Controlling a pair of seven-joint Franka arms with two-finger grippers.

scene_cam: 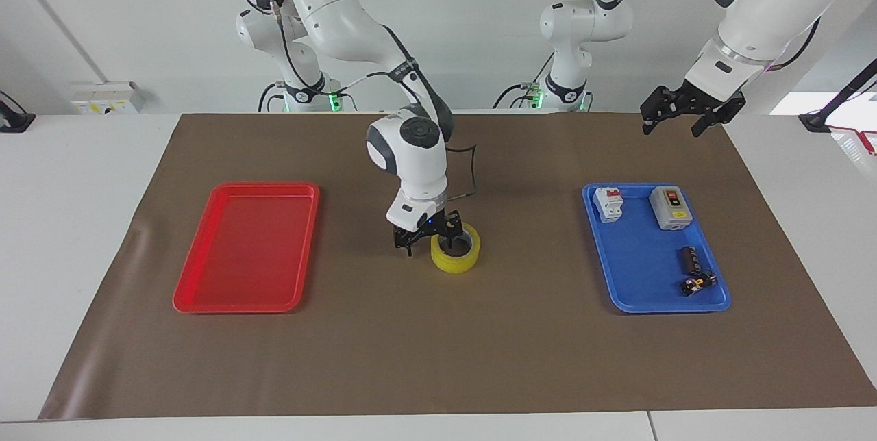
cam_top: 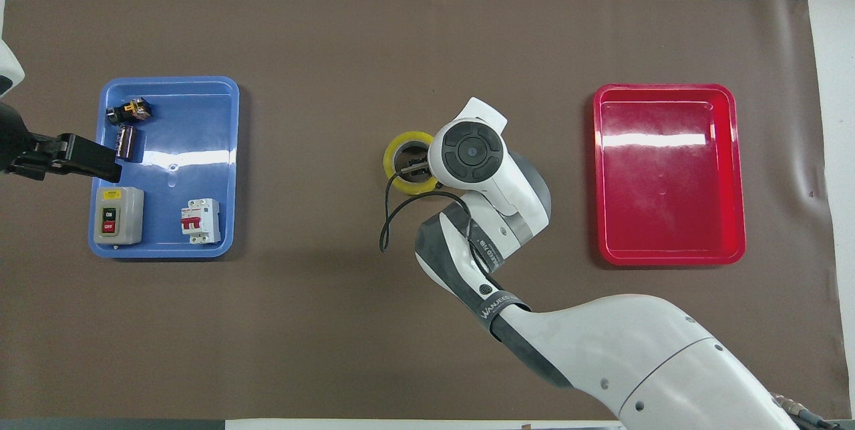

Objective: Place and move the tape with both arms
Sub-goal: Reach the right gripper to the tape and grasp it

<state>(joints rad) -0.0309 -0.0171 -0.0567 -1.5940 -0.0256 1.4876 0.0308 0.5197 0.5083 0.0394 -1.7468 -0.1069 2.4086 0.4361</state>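
Roll of yellow tape (scene_cam: pixel 455 248) lying flat on the brown mat (scene_cam: pixel 438 359) of the counter, midway between the red tray (scene_cam: pixel 246 246) and the blue tray (scene_cam: pixel 654 249). Right hand (scene_cam: pixel 430 236) lowered onto the tape, fingers apart, 1 finger inside the core and 1 outside the ring toward the red tray. Left hand (scene_cam: pixel 675 112) hangs open in the air near the blue tray, waiting.
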